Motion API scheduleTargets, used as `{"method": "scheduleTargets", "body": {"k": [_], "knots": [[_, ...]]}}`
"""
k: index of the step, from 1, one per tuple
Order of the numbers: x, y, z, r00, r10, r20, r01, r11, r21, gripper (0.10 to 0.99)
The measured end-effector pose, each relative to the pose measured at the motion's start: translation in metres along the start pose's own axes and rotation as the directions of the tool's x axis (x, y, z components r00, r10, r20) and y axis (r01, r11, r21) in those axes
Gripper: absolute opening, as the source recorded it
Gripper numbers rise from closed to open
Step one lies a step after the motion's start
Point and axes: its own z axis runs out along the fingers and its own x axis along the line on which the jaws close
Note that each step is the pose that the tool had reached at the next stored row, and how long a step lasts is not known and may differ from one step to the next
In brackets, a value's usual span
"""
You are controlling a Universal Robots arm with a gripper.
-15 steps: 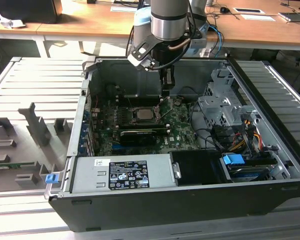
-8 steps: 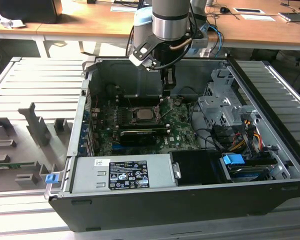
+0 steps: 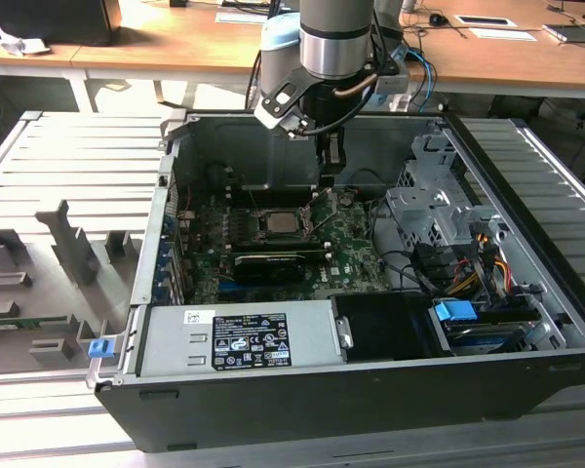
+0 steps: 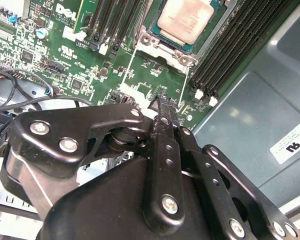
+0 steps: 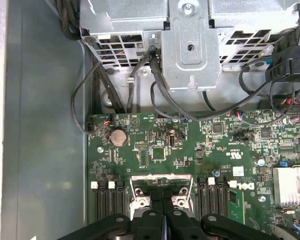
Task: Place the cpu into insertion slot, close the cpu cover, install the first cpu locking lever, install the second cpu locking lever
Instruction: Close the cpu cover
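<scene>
Silver cpu (image 4: 185, 20) near closed pincer (image 4: 164, 101)

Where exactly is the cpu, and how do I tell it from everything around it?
Look inside the open computer case at the green motherboard. Near its middle, beside the long black card, sits the cpu. It is a small, flat, pale silver square, unlike the dark slots and green board around it.
</scene>
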Motion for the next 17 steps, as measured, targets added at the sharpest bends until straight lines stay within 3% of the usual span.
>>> {"method": "scheduleTargets", "body": {"k": [17], "knots": [[0.0006,0.0059,-0.0014,1.0,0.0,0.0003,0.0,1.0,0.0,0.106]]}}
